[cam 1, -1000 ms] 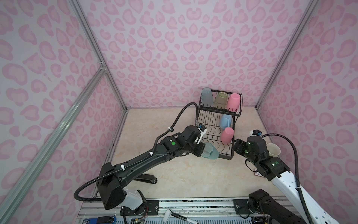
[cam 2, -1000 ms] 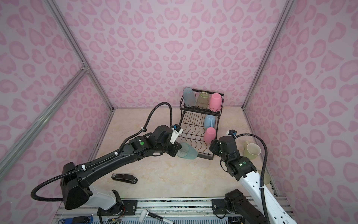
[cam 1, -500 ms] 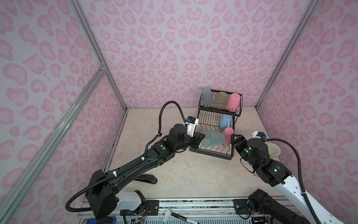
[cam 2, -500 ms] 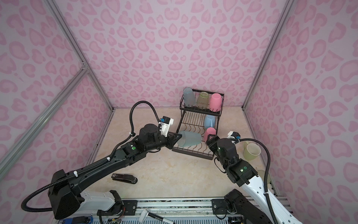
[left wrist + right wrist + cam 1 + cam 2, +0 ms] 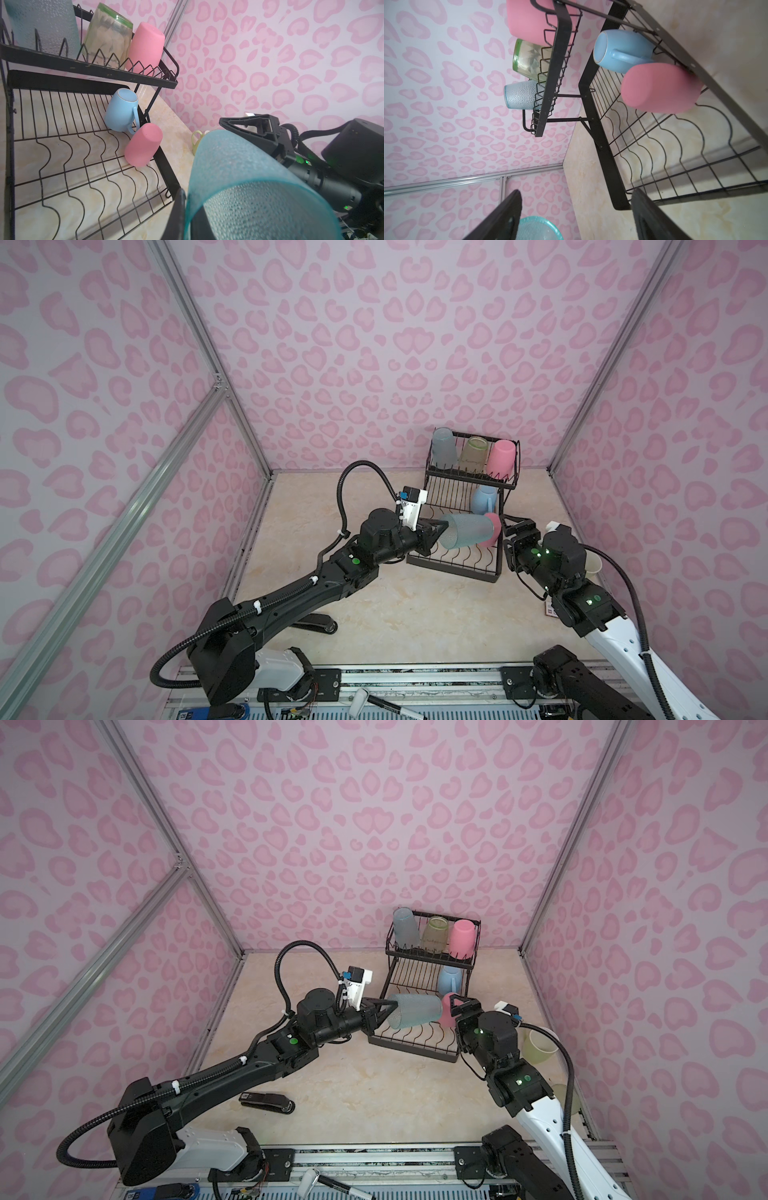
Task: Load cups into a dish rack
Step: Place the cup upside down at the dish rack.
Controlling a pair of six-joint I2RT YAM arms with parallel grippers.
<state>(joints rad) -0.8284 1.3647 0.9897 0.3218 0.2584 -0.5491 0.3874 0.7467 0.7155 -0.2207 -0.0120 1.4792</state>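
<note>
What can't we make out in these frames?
Stapler: a top view, its left end behind the left arm.
Green mug: a top view, largely behind the right arm; left wrist shows mostly its handle.
Teal tumbler: right wrist, cut off by the frame edge.
Lower pink tumbler: both top views, half behind the teal tumbler.
Left fingers: left wrist, blurred, cut off by the frame edge.

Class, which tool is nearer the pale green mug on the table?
Right. The right tool is open near the mug; the left tool, gripping the teal tumbler, is across the rack.
</note>
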